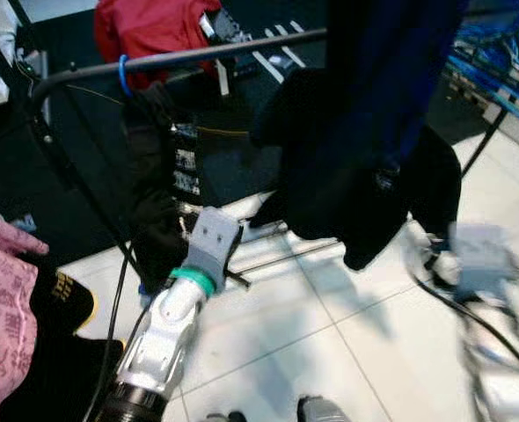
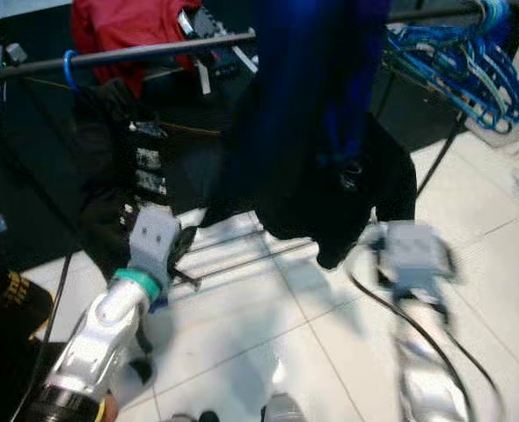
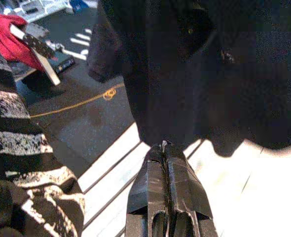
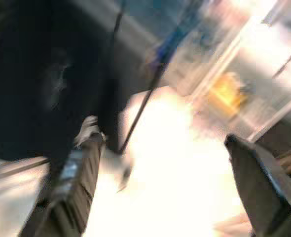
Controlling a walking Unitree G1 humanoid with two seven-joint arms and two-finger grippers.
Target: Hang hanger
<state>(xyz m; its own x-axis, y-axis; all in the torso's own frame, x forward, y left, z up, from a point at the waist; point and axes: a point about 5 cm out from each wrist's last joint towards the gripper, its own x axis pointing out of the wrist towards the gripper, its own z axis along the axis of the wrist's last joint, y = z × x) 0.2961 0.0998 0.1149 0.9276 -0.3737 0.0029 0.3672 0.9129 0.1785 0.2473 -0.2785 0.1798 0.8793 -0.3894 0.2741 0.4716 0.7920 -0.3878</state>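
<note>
On the far left, a pink garment [image 1: 0, 299] and a black one with gold print [image 1: 62, 294] lie beside the left arm. Ahead of the left end effector [image 3: 164, 148] hangs a black printed garment [image 1: 158, 202] from a blue hanger [image 1: 123, 75] hooked on the rail [image 1: 198, 54]. That end effector sits low, under the rail, its two fingers pressed together with nothing between them.

Further right, a dark blue garment [image 1: 374, 105] with black cloth beneath it covers part of the rail; its hanger is hidden in the cloth, so whether the hook sits fully on the rail cannot be told. It hangs between the two end effectors, above both. A red garment [image 1: 149, 26] lies behind the rail.

The right end effector [image 4: 170, 153] is blurred, low and just right of the dark garment's hem, fingers spread wide and empty. A bunch of blue hangers [image 2: 457, 61] hangs at the rail's right end, above and beyond it.

Risks, as I judge them: an arm moving this close could snag the hem and drag the garment down; the cable [image 1: 453, 303] on the right arm could catch.

No containers can be made out.
</note>
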